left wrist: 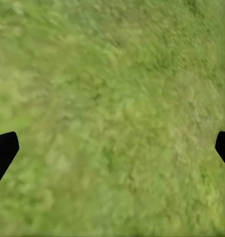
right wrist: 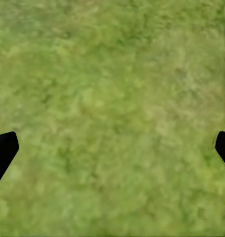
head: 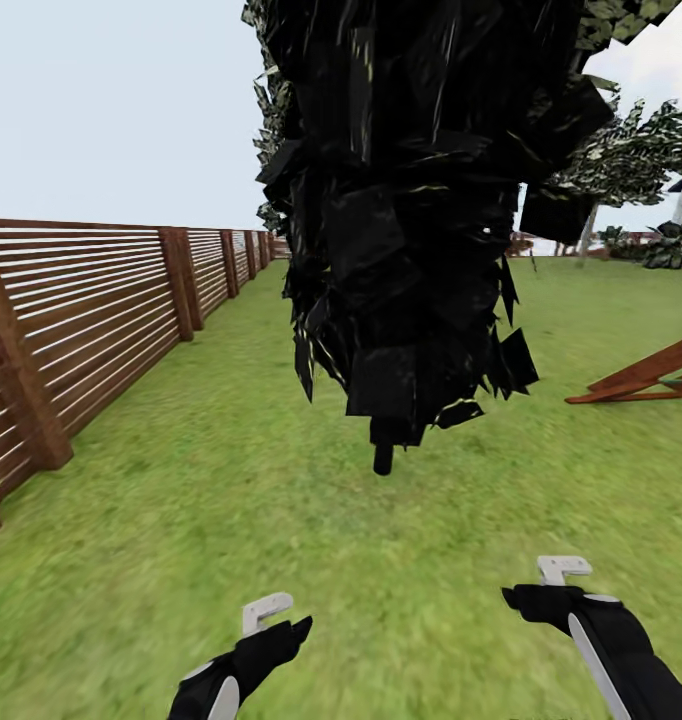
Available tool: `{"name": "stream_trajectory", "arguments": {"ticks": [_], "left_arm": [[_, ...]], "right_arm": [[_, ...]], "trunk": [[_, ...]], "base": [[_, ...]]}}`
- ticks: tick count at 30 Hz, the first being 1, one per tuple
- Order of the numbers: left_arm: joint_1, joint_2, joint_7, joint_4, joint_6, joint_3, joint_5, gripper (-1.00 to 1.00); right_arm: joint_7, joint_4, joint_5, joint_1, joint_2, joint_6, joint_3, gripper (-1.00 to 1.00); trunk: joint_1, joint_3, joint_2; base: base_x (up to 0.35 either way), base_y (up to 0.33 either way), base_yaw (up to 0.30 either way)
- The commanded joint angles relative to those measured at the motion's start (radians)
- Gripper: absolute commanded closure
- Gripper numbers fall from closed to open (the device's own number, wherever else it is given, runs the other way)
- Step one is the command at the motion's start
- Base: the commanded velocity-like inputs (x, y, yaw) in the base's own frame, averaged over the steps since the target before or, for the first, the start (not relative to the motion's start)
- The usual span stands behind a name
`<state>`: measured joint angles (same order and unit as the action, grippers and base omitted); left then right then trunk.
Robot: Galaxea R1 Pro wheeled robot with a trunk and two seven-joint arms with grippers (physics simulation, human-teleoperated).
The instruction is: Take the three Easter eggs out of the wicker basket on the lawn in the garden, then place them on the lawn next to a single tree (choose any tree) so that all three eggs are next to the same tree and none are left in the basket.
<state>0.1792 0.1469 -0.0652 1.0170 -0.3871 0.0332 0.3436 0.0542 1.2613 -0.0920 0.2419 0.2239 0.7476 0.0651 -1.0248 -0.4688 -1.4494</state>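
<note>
The Easter eggs and the wicker basket are out of view. Mottled green lawn (head: 211, 480) stretches ahead of me. Low in the head view, my left gripper (head: 276, 625) and right gripper (head: 551, 585) hang above the grass. In the left wrist view the left gripper (left wrist: 112, 148) is open, its black fingertips (left wrist: 3, 150) far apart over bare grass. The right gripper (right wrist: 112, 148) is open too, with only grass between its fingertips (right wrist: 3, 150). Far off at the back right stands a leafy tree with a pale trunk (head: 587, 235).
A dark, narrow cypress-like tree (head: 411, 220) stands close ahead at centre, its short trunk (head: 383, 455) meeting the grass. A brown slatted fence (head: 91, 320) runs along the left. A slanted wooden frame (head: 646, 375) lies at the right. Open grass lies on both sides of the dark tree.
</note>
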Motion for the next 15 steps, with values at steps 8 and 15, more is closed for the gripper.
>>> {"name": "stream_trajectory", "arguments": {"ticks": [8, 15], "left_arm": [[0.000, 0.000, 0.000, 0.002, -0.008, -0.001, 0.003, -1.00], [0.000, 0.000, 0.000, -0.004, -0.010, -0.001, 0.004, -1.00]], "right_arm": [[0.000, 0.000, -0.005, 0.001, 0.000, 0.004, 0.001, -1.00], [-0.001, 0.000, -0.004, 0.001, 0.000, 0.004, 0.001, -1.00]], "trunk": [[0.000, -0.001, -0.001], [0.000, -0.001, -0.001]], "base": [[0.080, -0.311, -0.268], [0.005, -0.323, -0.268]]}}
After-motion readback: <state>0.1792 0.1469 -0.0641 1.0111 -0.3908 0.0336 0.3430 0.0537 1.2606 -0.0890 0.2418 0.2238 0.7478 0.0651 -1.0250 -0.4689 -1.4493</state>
